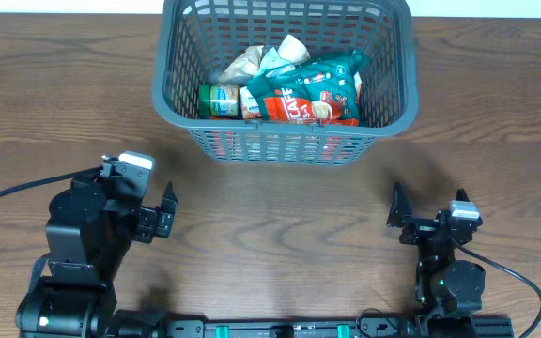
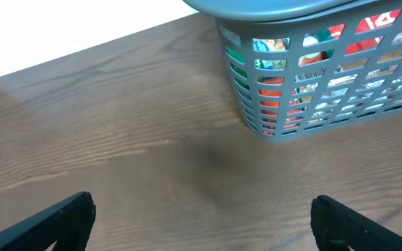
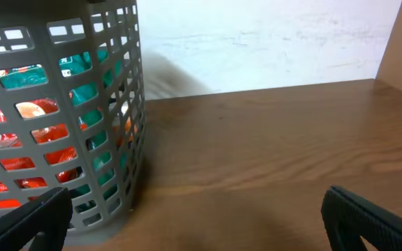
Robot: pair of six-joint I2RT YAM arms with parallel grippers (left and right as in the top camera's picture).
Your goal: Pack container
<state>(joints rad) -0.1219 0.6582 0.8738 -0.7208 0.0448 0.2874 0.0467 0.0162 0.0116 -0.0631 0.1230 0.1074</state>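
Basket (image 1: 285,145) on far side of table (image 1: 280,244) holds snack packets (image 1: 303,94); left gripper (image 1: 168,219) and right gripper (image 1: 395,216) sit well short of its near wall, both spread wide, empty; nothing loose beside basket, so packing looks done, next just park.

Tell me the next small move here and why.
Probably just hold both arms parked. The left gripper and right gripper are open, empty and apart from the container, and every packet in view, like the red snack packet, already lies inside it.
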